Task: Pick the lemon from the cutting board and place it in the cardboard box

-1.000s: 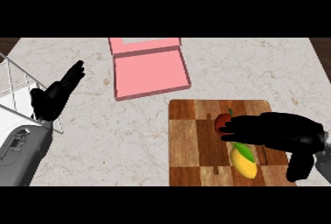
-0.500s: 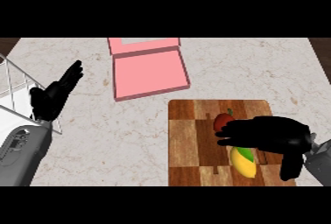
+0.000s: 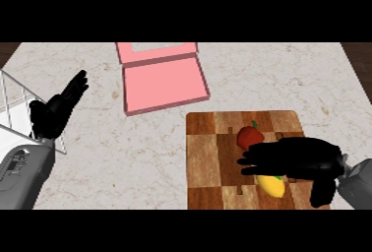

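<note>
My right hand (image 3: 298,160) hangs over the cutting board (image 3: 210,162) at the counter's (image 3: 145,147) near right edge, fingers stretched out above the lemon (image 3: 272,186), which peeks out beneath them. A red pepper (image 3: 249,136) lies just beyond. My left hand (image 3: 58,106) rests open by the left edge, near a wire rack (image 3: 18,106). The pink box (image 3: 161,84) sits open toward the far edge

The right hand (image 3: 298,160) is held palm down at the lower right, fingers extended and pointed leftward, the thumb hanging down beside the grey forearm. The left hand (image 3: 56,109) is raised at the left edge, open, fingers straight and pointed up.
</note>
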